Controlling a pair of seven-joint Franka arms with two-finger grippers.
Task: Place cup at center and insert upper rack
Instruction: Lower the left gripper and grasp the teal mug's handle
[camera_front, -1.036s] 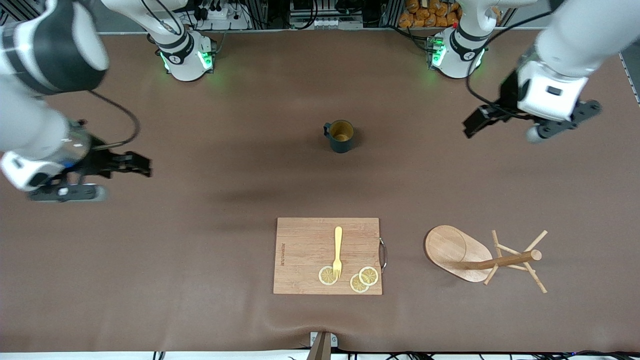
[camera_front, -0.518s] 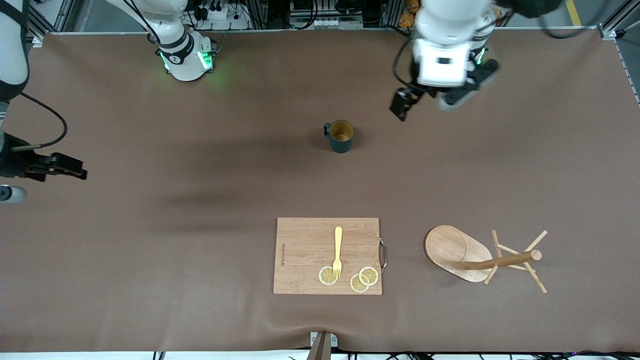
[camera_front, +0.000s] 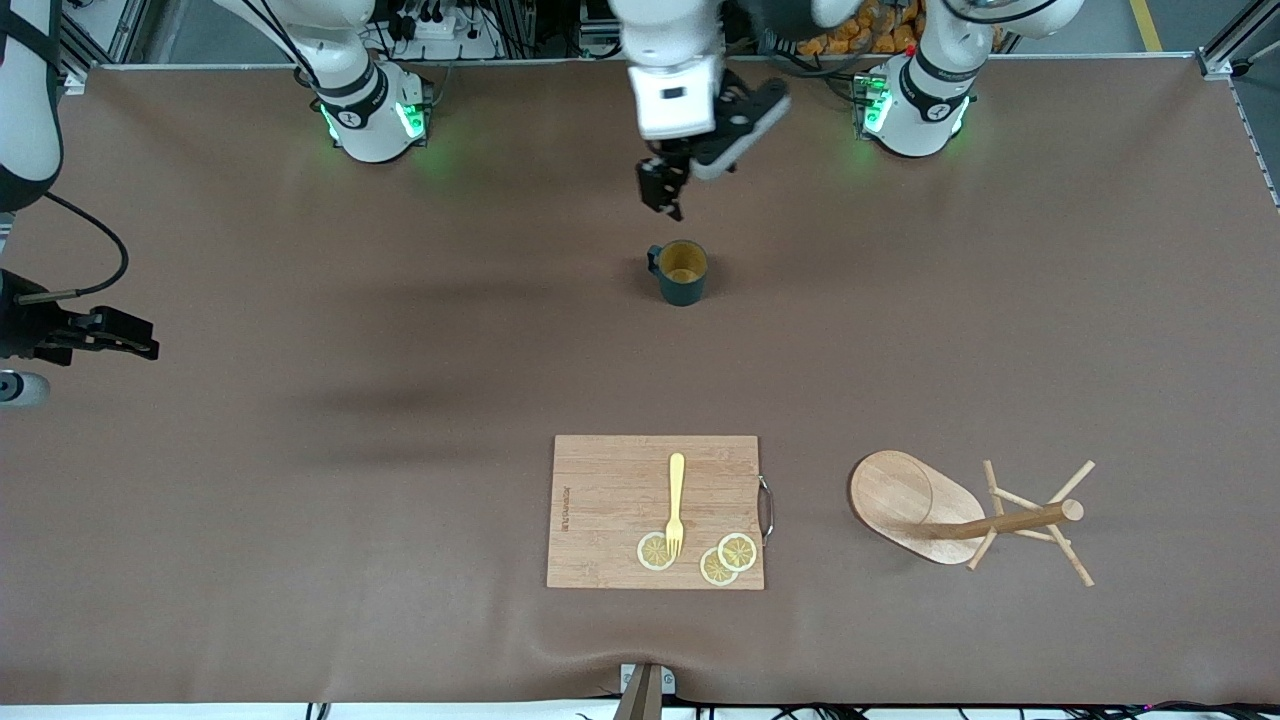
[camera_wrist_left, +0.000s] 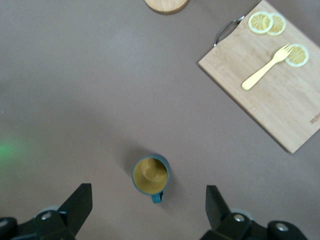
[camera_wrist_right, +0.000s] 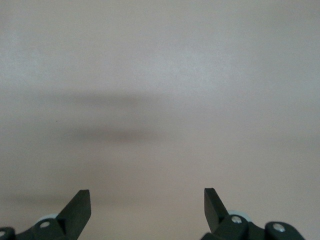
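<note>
The cup (camera_front: 683, 270), dark teal with a tan inside, stands upright near the table's middle, its handle toward the right arm's end. My left gripper (camera_front: 662, 195) hangs open above the table just beside the cup, on the robots' side. In the left wrist view the cup (camera_wrist_left: 150, 173) sits below and between the spread fingers of the left gripper (camera_wrist_left: 148, 196). The upper rack (camera_front: 915, 505) lies on its side near the front edge, toward the left arm's end. My right gripper (camera_front: 135, 345) is open over bare table at the right arm's end, nothing between its fingers (camera_wrist_right: 80, 202).
A wooden cutting board (camera_front: 610, 500) lies near the front edge, nearer the camera than the cup. On it are a yellow fork (camera_front: 676, 500) and lemon slices (camera_front: 728, 556). The board (camera_wrist_left: 280, 100) and the rack's base (camera_wrist_left: 166, 4) also show in the left wrist view.
The left arm swung from the left arm's end of the table to a spot beside the cup. The right gripper drew back toward the table's edge at its own end.
</note>
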